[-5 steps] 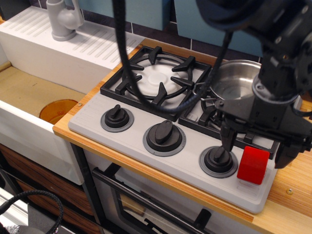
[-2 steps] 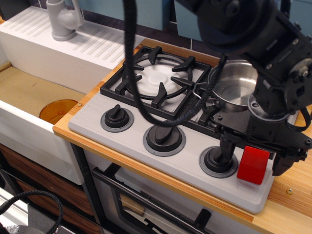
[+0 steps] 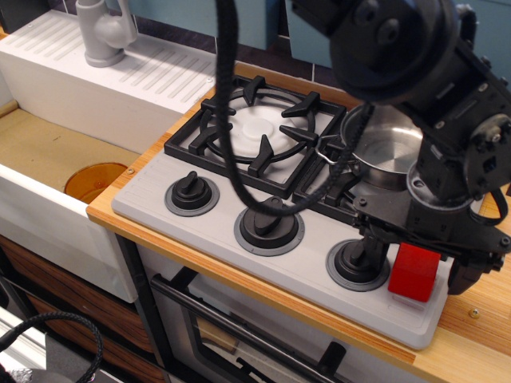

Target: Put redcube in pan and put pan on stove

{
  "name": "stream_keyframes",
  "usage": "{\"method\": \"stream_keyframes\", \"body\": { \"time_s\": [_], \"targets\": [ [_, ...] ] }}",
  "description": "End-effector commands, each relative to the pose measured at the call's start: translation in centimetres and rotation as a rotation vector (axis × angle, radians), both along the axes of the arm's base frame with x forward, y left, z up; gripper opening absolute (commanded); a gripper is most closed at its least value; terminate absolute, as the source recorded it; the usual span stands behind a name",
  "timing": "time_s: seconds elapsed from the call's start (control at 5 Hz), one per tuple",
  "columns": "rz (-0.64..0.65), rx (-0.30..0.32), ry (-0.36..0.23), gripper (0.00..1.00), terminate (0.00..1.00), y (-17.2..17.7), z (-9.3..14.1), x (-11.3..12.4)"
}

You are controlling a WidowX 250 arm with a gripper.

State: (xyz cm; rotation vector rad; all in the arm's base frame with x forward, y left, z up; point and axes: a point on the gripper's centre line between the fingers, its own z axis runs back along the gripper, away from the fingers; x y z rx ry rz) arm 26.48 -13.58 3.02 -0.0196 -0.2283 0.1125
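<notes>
We see the claw (image 3: pixel 416 262) low over the front right corner of the stove (image 3: pixel 215 227), its two dark fingers spread wide with the redcube (image 3: pixel 414 271) standing between them; one finger (image 3: pixel 372 254) comes down just beside the right-hand knob (image 3: pixel 357 262), the other (image 3: pixel 463 275) hangs past the stove's right edge, over the wooden worktop (image 3: pixel 477 319). We cannot tell whether either finger touches the block, though a gap shows on the right side, so the claw is not gripping it. The redcube sits upright on the grey front panel of the stove, just right of that knob and near the panel's corner. The pan (image 3: pixel 385 149) rests on the back right grate (image 3: pixel 329 185), shiny and with nothing visible inside, one wire loop handle pointing toward the left burner; the bulk of the arm (image 3: pixel 399 48) hides its right rim. The left grate (image 3: pixel 257 132) lies bare over its white burner. Two more black knobs, the left knob (image 3: pixel 192 192) and the middle knob (image 3: pixel 268 223), line the front panel. A thick black cable (image 3: pixel 230 120) drapes from the top of the view across the left grate and curves back toward the arm. To the left of the stove we see a white sink unit (image 3: pixel 104 88) with a grey tap (image 3: pixel 102 32), and an orange disc (image 3: pixel 96 180) lying in the basin.
</notes>
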Motion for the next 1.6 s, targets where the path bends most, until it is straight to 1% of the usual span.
{"method": "stream_keyframes", "body": {
  "time_s": [0.0,0.4,0.6,0.8,1.0,1.2,1.4],
  "targets": [
    [-0.013,0.022,0.017,0.00,0.00,0.0,3.2,1.6],
    [-0.012,0.067,0.049,0.00,0.00,0.0,6.2,1.5],
    [-0.017,0.074,0.072,0.00,0.00,-0.2,7.9,1.5],
    [-0.036,0.102,0.090,0.00,0.00,0.2,10.3,3.0],
    [-0.072,0.115,0.089,0.00,0.00,1.2,12.2,5.6],
    [-0.108,0.124,0.077,0.00,0.00,2.3,13.5,8.0],
    [-0.138,0.121,0.069,0.00,0.00,3.0,13.6,10.7]
  ]
}}
